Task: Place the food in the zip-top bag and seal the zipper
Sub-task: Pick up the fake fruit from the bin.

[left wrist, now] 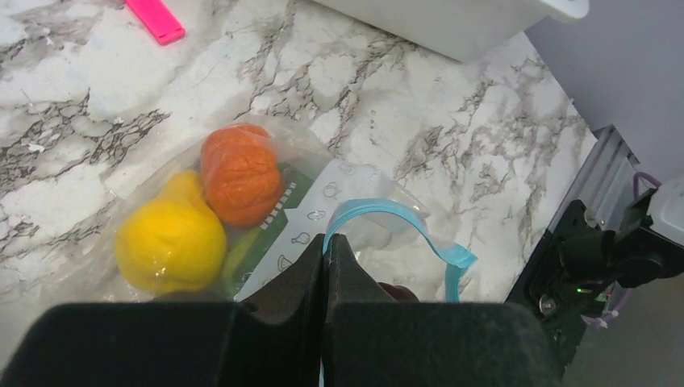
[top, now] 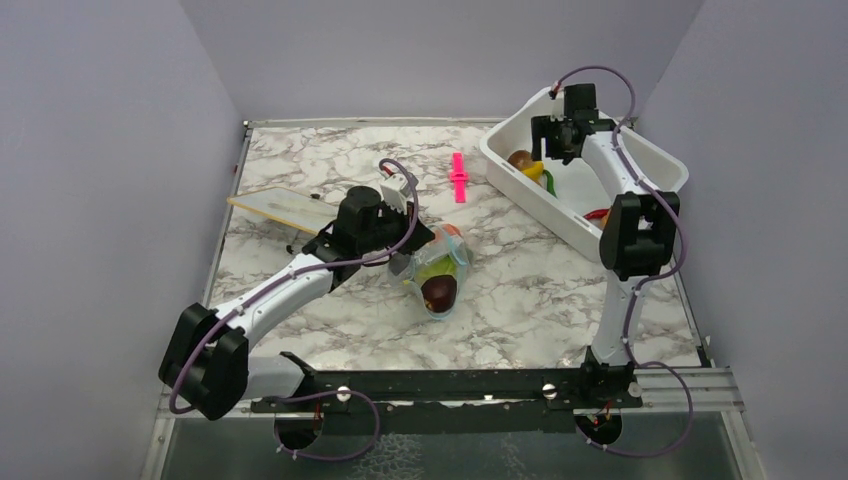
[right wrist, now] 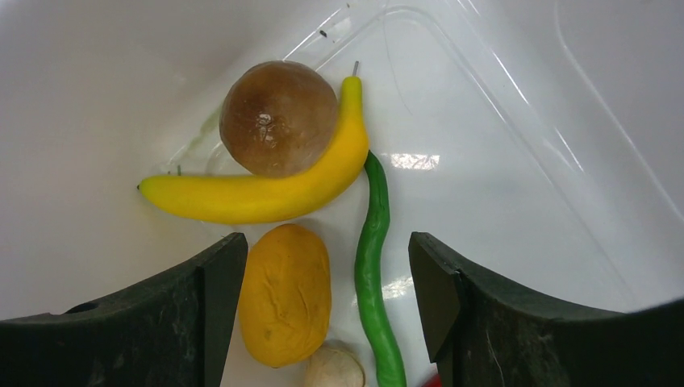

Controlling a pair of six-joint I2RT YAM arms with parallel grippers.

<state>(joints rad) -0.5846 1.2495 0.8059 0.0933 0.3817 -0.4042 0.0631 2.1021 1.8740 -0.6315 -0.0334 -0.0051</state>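
The zip-top bag (top: 441, 272) lay near the middle of the counter (top: 520, 290), a bit toward the near edge. The left claw (left wrist: 327, 242) was right at the bag's open end. Its two fingers were pressed together, and the blue zipper (left wrist: 379, 208) was pinched between them. The rest of the zipper curved away just past the tips. Inside the clear bag, beyond the claw, sat an orange piece (left wrist: 240, 173) touching a yellow piece (left wrist: 171, 240). A dark brown piece (top: 438, 292) lay in the bag too. The right claw (right wrist: 323, 242) was well apart from the bag, over the white tub (top: 600, 240) at the far right corner of the counter. Its fingers stood wide apart and held nothing. Below it in the tub lay a banana (right wrist: 258, 193) curled around a brown ball (right wrist: 278, 117). A yellow-orange lump (right wrist: 286, 294) and a long green bean (right wrist: 373, 266) lay between the fingers, lower down. A pink clip (top: 458, 178) lay near the far edge, just beside the tub. A pale board (top: 280, 208) lay by the left edge.
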